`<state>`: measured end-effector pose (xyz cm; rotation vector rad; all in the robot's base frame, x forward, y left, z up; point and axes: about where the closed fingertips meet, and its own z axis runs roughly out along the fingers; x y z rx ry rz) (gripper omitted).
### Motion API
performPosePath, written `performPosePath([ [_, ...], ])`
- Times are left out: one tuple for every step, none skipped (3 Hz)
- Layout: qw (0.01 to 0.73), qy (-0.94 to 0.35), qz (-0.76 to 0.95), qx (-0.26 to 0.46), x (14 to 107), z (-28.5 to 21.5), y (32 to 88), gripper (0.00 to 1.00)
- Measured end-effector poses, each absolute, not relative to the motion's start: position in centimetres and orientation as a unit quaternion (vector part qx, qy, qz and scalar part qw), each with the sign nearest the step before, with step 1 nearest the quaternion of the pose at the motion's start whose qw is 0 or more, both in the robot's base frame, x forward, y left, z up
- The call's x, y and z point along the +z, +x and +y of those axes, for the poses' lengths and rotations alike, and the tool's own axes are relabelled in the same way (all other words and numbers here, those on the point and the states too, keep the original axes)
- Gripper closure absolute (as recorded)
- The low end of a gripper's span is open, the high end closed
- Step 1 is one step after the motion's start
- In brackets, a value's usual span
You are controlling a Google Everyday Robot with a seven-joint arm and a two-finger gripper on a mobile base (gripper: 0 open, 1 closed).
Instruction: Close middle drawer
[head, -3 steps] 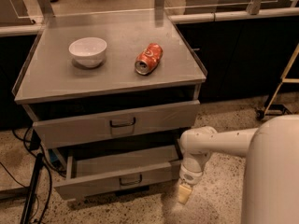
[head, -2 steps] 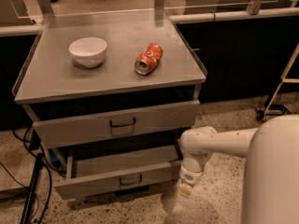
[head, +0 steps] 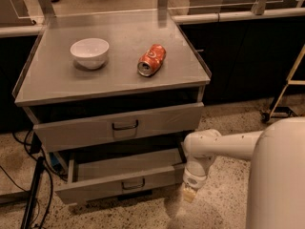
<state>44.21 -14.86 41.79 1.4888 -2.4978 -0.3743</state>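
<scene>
A grey metal table with drawers beneath carries a white bowl and, to its right, a dented orange can on its side. The middle drawer stands pulled well out, further than the upper drawer above it. The robot's end effector hangs pointing down just beside that drawer's right front corner, near the floor; whether it is open or closed cannot be told

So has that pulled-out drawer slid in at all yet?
No. The middle drawer sticks out past the top drawer just as before; the gripper hangs by its right corner.
</scene>
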Motion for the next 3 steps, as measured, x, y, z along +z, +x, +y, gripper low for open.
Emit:
performPosePath([
  [0.095,0.510,-0.846,-0.126,41.5,-14.5,44.5,1.00],
  [0.075,0.505,-0.851,-0.119,41.4,-14.4,46.0,1.00],
  [0.059,0.495,-0.860,-0.107,41.6,-14.5,48.1,1.00],
])
